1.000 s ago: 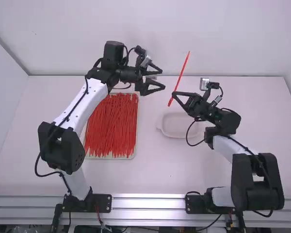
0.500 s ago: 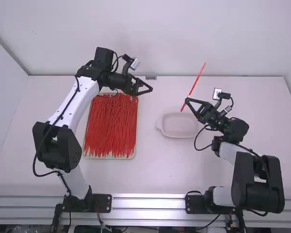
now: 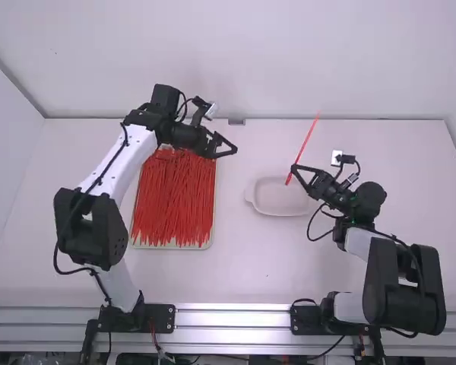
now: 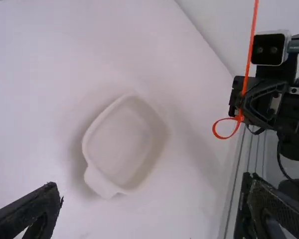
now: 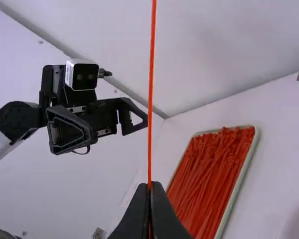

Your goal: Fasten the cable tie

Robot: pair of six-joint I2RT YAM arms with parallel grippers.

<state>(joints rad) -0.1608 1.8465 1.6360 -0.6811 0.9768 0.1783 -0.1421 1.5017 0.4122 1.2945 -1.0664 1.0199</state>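
red cable tie (image 3: 303, 149) looped, clamped in right jaws

White table (image 3: 410, 152) carries a tray (image 3: 175, 246) of cable ties (image 3: 175, 198) and a dish (image 3: 277, 199)

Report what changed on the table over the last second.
The left gripper drew back from the cable tie toward the tray, fingers open. The right gripper, shut on the cable tie, carried it to the right and down, and now sits by the right side of the white dish. The white dish and the tray kept their places.
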